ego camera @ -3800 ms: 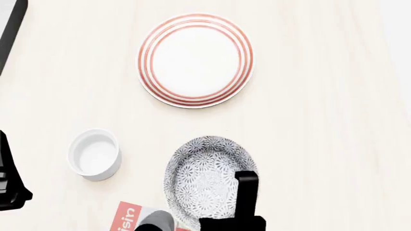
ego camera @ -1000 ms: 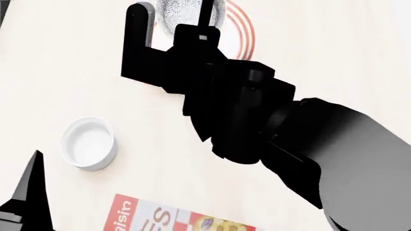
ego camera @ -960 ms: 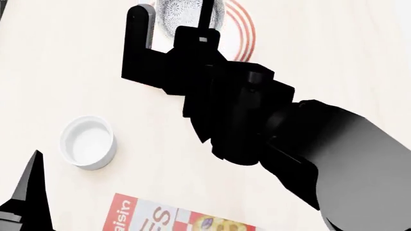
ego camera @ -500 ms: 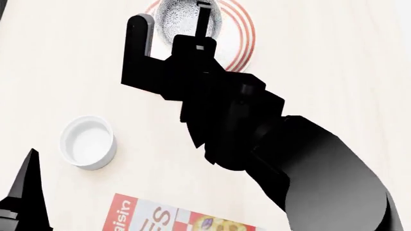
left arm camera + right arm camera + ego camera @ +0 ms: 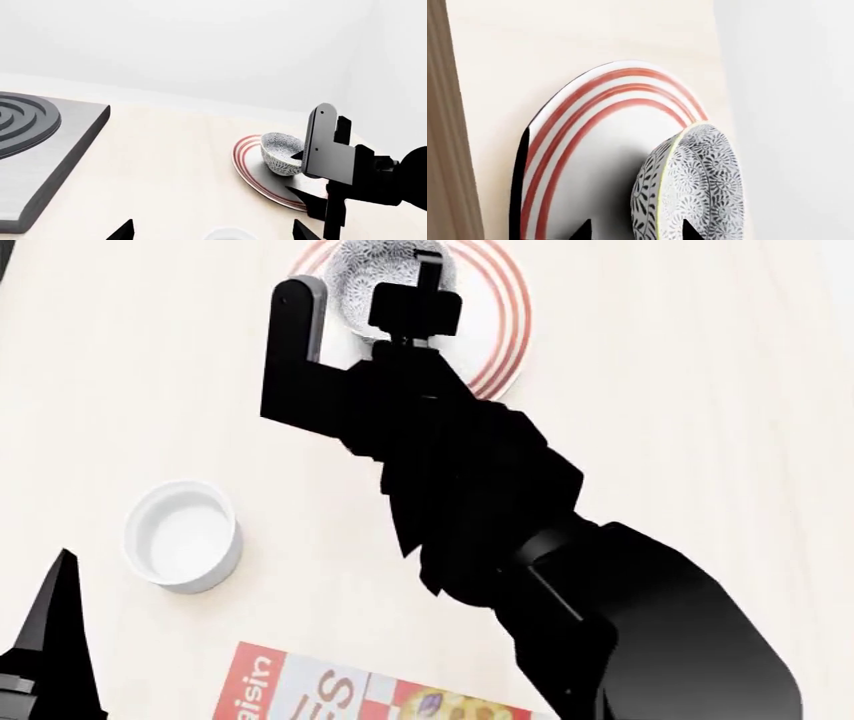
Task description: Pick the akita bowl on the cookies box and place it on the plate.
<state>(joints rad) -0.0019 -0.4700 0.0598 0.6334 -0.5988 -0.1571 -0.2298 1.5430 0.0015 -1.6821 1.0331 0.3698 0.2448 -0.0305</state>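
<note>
— Right claw [image 5: 358, 300] was over the plate [image 5: 507, 310], wasn't it? Were its fingers on the akita bowl [image 5: 358, 275]?

— Its two fingers were apart, one on each side of the bowl's wall. I could not tell if they touched it. The bowl sat on the plate.

— And the left claw [image 5: 47, 640]?

— Only a dark tip showed low at the left edge. It was open.

— What was nearest?

— The cookies box [image 5: 307, 695], at the bottom, with no bowl on it. A small white cup [image 5: 183, 536] stood a bit further off on the pale table [image 5: 694, 390]. The plate and bowl were farthest
</note>
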